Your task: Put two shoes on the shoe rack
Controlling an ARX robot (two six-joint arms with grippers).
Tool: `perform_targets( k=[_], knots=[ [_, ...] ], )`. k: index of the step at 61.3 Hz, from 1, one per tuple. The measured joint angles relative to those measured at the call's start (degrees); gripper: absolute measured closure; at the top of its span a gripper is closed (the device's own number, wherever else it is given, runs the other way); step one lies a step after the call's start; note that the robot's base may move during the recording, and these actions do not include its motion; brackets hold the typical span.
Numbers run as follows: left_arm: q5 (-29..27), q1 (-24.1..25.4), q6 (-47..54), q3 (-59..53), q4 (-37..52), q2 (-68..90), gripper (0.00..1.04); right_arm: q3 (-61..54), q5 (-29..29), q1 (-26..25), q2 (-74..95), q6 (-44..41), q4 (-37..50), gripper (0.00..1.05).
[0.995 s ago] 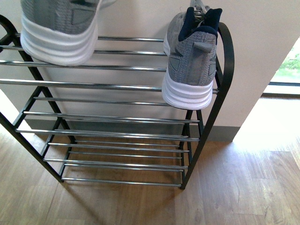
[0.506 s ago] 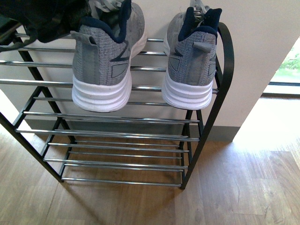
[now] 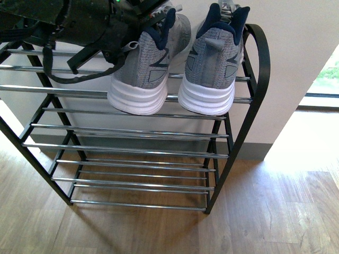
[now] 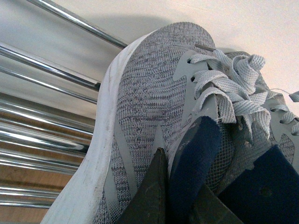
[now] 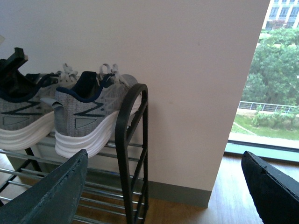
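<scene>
White wall backs the shoe rack [image 3: 258,69]; at its top tier's right end stand the outer shoe [image 3: 212,69] and inner shoe [image 3: 143,74]. Left gripper [image 4: 177,200] clamps the inner shoe's navy top: settle the sole flat before release. Right gripper [image 5: 161,186] gapes empty.

Swings the left shoe [image 3: 144,71] rightward along the top bars of the shoe rack [image 3: 265,66], from the rack's left end to heel-near, just beside the right shoe [image 3: 212,66]; brings the dark left arm [image 3: 87,24] into view over the left-hand bars.
</scene>
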Motion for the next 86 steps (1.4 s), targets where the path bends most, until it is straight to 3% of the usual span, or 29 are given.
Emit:
perform_targets(
  k=[6, 19, 39, 55, 64, 72, 86],
  knots=[
    [-3.13, -1.55, -1.44, 0.04, 2.6, 0.02, 1.03, 0.0, -0.02, 0.0, 0.0, 0.0, 0.0, 0.09],
    [-2.67, -2.6, -5.77, 0.04, 5.51, 0.02, 1.02, 0.0, -0.02, 0.0, 0.0, 0.0, 0.0, 0.09],
    [2.49, -1.2, -13.09, -0.61, 4.44, -1.33, 0.5, 0.0, -0.02, 0.0, 0.0, 0.0, 0.0, 0.09],
    [11.15, -0.59, -20.33, -1.07, -4.55, -8.07, 0.08, 0.0, -0.04, 0.0, 0.0, 0.0, 0.0, 0.09],
    [13.99, -0.59, -21.46, -0.94, -13.14, -14.14, 0.09, 0.0, -0.02, 0.0, 0.0, 0.0, 0.0, 0.09],
    [14.14, 0.79, -16.31, 0.22, -21.07, -19.21, 0.09, 0.0, -0.02, 0.0, 0.0, 0.0, 0.0, 0.09],
    [7.56, 5.29, -3.76, -4.02, -23.15, -30.53, 0.09, 0.0, -0.02, 0.0, 0.0, 0.0, 0.0, 0.09]
  ],
)
